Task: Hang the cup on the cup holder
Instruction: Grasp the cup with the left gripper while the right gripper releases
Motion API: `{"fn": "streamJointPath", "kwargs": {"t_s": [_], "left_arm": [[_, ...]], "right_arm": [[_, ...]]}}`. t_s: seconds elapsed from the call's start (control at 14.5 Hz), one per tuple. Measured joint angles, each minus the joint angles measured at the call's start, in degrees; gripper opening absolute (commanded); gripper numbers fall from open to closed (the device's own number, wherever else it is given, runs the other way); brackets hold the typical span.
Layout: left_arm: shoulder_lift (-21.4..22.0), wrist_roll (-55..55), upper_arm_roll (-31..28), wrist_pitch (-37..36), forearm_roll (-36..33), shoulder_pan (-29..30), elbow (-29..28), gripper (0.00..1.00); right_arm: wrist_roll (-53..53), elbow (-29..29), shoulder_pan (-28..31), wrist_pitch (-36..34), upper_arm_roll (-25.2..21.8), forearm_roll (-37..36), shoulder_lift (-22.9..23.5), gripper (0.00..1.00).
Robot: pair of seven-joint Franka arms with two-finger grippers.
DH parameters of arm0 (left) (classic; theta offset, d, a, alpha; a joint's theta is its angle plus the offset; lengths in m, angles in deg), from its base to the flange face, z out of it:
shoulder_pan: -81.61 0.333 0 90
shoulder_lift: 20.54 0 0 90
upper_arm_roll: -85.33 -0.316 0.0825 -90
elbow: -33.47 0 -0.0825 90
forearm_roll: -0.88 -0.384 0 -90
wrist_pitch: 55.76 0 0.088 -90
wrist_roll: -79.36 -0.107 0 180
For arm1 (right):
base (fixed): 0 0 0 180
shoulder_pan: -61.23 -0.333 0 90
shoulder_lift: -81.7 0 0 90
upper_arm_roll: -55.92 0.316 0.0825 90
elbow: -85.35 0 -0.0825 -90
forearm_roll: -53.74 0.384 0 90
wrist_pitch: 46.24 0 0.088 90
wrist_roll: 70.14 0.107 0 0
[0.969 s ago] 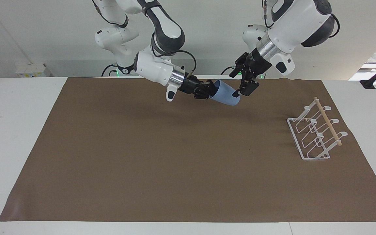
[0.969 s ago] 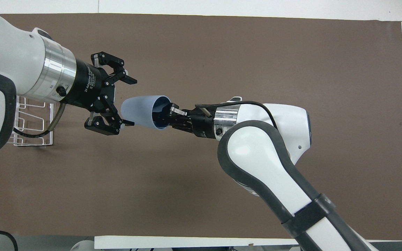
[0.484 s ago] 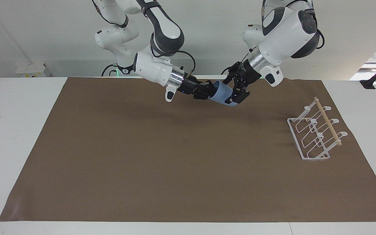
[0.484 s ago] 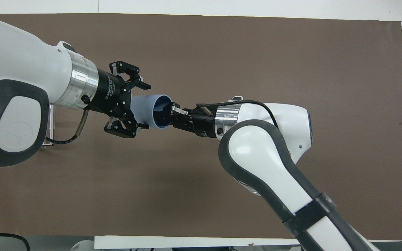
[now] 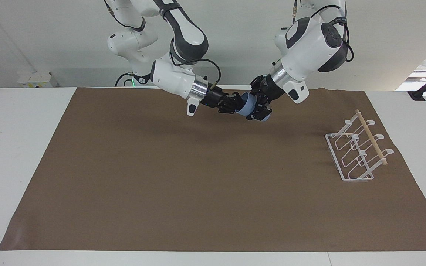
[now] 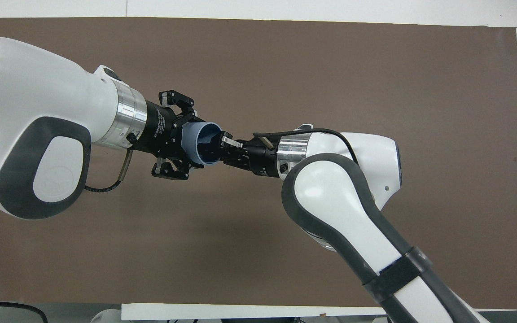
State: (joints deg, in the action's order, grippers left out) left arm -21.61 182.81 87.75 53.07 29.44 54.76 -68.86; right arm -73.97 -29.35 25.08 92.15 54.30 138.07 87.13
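The light-blue cup [image 5: 245,106] hangs on its side in the air over the brown mat, about midway between its front and back edges. My right gripper [image 5: 236,103] is shut on the cup's rim, with one finger inside the mouth [image 6: 221,142]. My left gripper [image 5: 259,109] is open, with its fingers on either side of the cup's base end [image 6: 190,134]. The white wire cup holder [image 5: 357,152] with its wooden dowel stands on the mat toward the left arm's end of the table. In the overhead view my left arm hides it.
A brown mat [image 5: 161,177] covers most of the white table [image 5: 20,147]. Both arms meet over the mat, about midway between its front and back edges. A grey box [image 5: 37,79] sits by the wall past the right arm's end.
My left gripper has moved along the cup from its base tip toward the rim and now straddles its body. My right gripper and the cup have barely moved.
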Motion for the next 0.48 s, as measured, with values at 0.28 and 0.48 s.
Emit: {"fn": "streamJointPath", "kwargs": {"t_s": [0.28,0.48], "left_arm": [[0.1,0.6,0.0,-0.7,0.0,-0.5,0.0,0.00],[0.0,1.2,0.0,-0.6,-1.3,-0.7,0.6,0.00]], "right_arm": [[1.8,0.2,0.5,0.2,0.0,0.0,0.0,0.99],[1.8,0.4,5.2,-6.3,0.0,-2.2,-0.3,0.99]]}}
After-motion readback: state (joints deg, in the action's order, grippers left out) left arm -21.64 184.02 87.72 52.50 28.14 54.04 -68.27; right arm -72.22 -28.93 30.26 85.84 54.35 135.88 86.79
